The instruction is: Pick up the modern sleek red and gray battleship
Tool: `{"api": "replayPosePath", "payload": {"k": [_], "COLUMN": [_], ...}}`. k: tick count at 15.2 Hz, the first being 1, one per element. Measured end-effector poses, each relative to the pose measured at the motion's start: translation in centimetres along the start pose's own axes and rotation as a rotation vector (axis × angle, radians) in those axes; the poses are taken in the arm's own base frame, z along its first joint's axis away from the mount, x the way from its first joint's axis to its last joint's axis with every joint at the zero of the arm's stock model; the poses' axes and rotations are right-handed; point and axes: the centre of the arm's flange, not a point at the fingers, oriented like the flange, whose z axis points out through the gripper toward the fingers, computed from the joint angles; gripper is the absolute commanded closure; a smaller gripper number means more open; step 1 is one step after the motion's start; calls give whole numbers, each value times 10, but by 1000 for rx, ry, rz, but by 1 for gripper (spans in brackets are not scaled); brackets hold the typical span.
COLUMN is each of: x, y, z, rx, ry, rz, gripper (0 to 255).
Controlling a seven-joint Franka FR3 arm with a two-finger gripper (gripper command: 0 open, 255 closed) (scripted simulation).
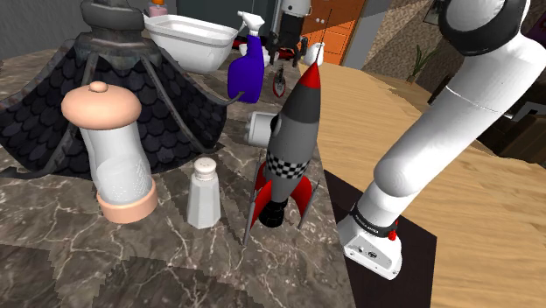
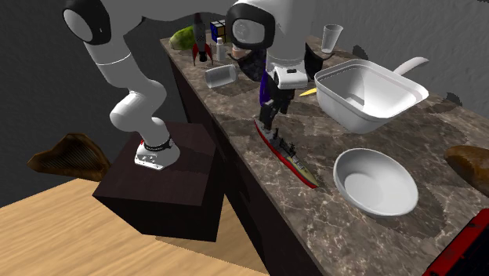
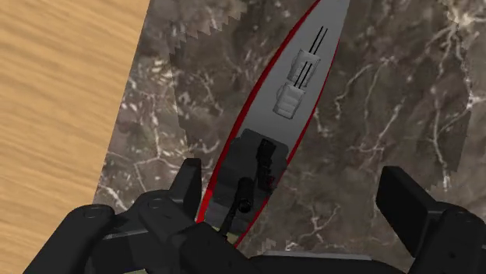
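Open jaws hover over the slim red-and-grey battleship (image 3: pixel 292 101) on the marbled desk (image 3: pixel 389 101) (near its edge); an off-centre squeeze could skid it floorward.

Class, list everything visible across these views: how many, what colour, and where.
battleship: 1, grey and red, counter edge, below gripper
rocket: 1, grey and red, upright on counter
shaker: 1, white, beside rocket
mill: 1, pink and clear, beside shaker
spray bottle: 1, blue, behind rocket
tub: 1, white, on counter
bowl: 1, white, near battleship
counter: 1, dark marble
stand: 1, dark, on wooden floor
arm: 1, white, rising from stand
gripper: 1, black, open above battleship
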Motion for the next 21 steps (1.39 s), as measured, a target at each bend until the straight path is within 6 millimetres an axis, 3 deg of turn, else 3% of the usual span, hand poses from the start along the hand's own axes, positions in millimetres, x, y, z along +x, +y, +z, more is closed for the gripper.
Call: {"api": "replayPosePath", "payload": {"k": [2,4,11,12,21], "x": [27,42,45,46,45], "y": [12,19,20,20,19], "z": [2,7,40,43,45], "rx": [-6,-11,-13,-13,-12], "ry": [-8,-13,-14,-14,-12], "rz": [76,122,138,138,138], "gripper": [0,0,0,255,255]}}
